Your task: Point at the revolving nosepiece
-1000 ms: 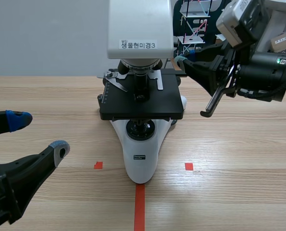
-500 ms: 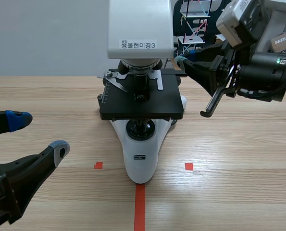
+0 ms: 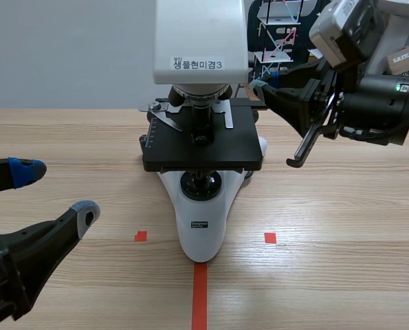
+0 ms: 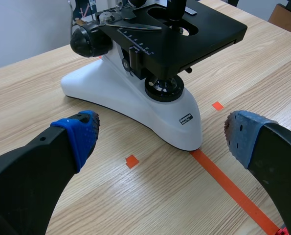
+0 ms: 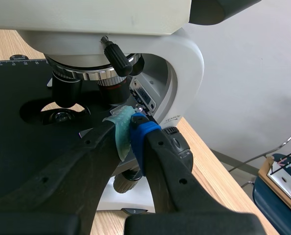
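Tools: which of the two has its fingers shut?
The right tool, raised beside the microscope, pads pressed together near the objectives. The left tool sits low in front with fingers wide apart.

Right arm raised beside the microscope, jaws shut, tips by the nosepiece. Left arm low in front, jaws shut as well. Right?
Not the left. The left gripper has its jaws open: the left wrist view shows them wide apart with nothing between them and the microscope ahead. The right gripper is shut, its tips by the revolving nosepiece, as you said.
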